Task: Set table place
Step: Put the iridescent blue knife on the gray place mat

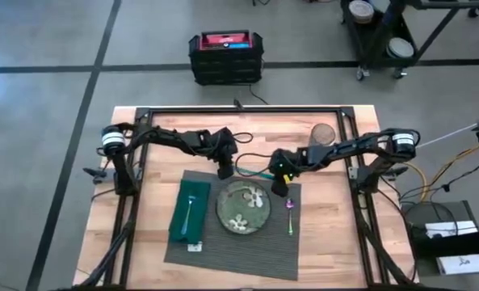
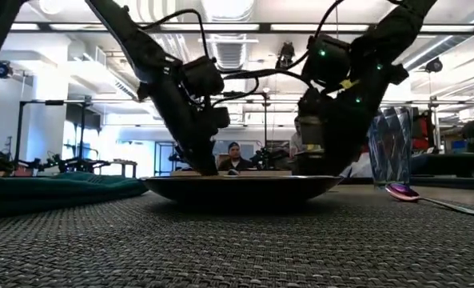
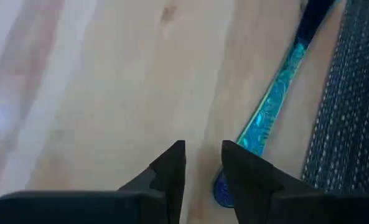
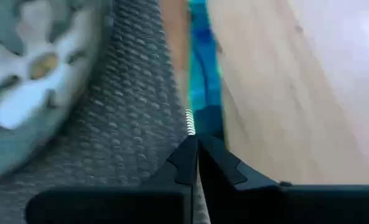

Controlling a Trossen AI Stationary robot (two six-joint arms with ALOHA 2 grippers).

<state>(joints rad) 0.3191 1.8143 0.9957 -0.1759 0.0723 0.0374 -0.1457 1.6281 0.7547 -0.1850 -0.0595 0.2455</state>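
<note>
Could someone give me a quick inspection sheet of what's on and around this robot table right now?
Surface: light-wood table, black frame rail.
Job's things: grey placemat holding green floral plate, green napkin with fork, spoon; teal utensil on bare wood beyond the mat; glass off the mat.
Clutter: nothing seen.
Grippers: left gripper slightly open beside the teal utensil; right gripper shut at the mat's far edge.
Cables: bundles right of table.
Surroundings: black crate, people seated beyond.
</note>
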